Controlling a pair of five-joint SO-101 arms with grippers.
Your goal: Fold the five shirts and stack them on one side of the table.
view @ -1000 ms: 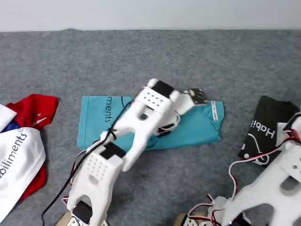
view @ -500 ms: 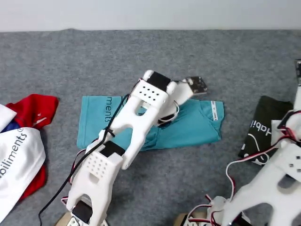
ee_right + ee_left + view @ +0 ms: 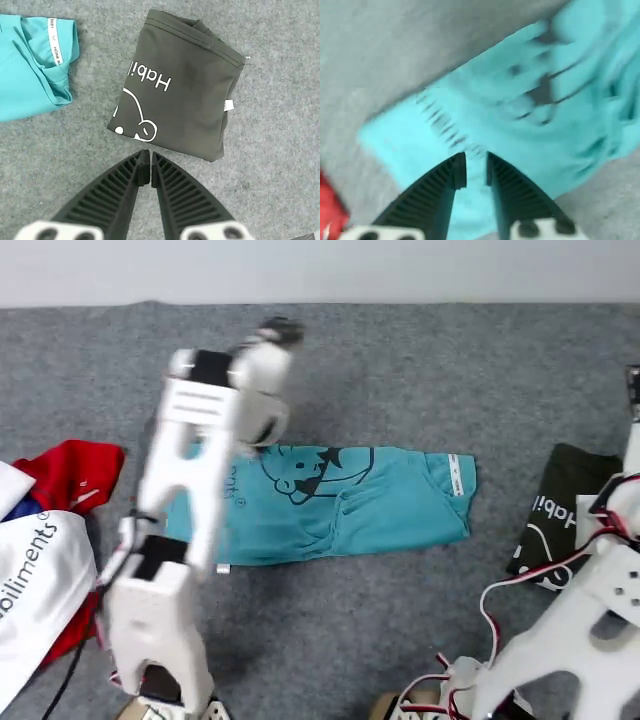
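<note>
Your left gripper (image 3: 475, 162) has its fingers a narrow gap apart with nothing pinched, pointed at the lettered end of the teal shirt (image 3: 360, 505), which lies folded into a long strip mid-table. Your right gripper (image 3: 149, 162) has its fingers pressed together and empty over the grey table (image 3: 450, 370), just beside the folded black shirt (image 3: 180, 95). The red shirt (image 3: 70, 475) and white shirt (image 3: 35, 570) are heaped at the left edge.

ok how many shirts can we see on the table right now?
4 clear: teal shirt mid-table, dark shirt at the right edge, red shirt at left, white shirt lying over it. A blue scrap between those two may be a fifth, mostly hidden.
</note>
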